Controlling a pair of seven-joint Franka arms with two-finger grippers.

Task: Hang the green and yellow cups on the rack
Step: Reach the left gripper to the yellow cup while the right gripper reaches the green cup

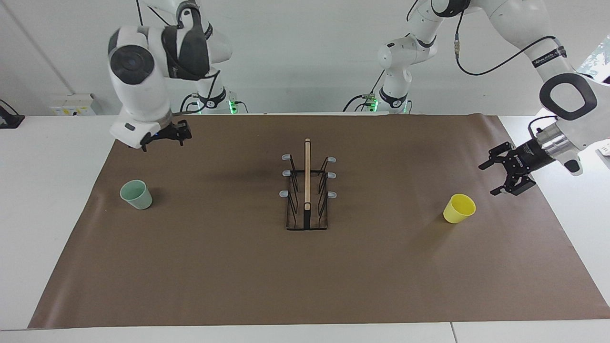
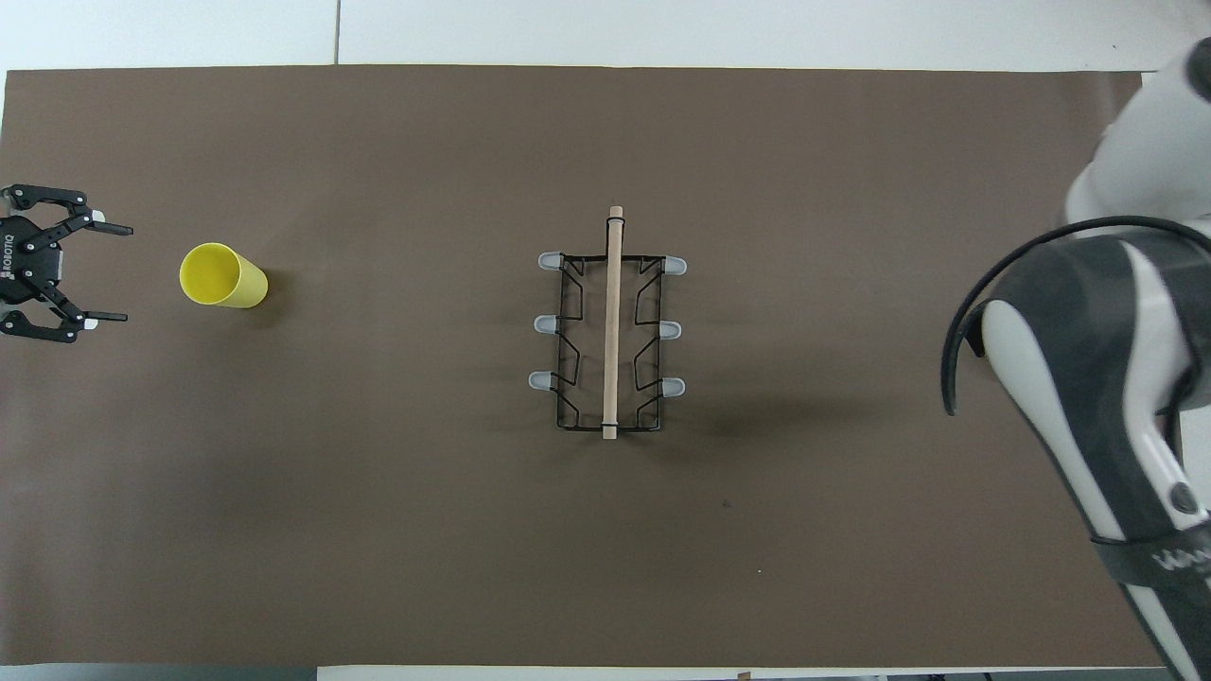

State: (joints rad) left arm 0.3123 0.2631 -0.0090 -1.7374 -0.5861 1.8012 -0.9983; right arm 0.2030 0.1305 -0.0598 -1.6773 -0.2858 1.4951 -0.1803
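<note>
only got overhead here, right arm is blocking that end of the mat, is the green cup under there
observer: yes, the green cup stands upright, mouth up, on the mat toward the right arm's end, with nothing touching it.
operator: and the right end effector, cant see it at all
observer: the right end effector is open and empty, up in the air over bare mat, not over the cup.
</note>
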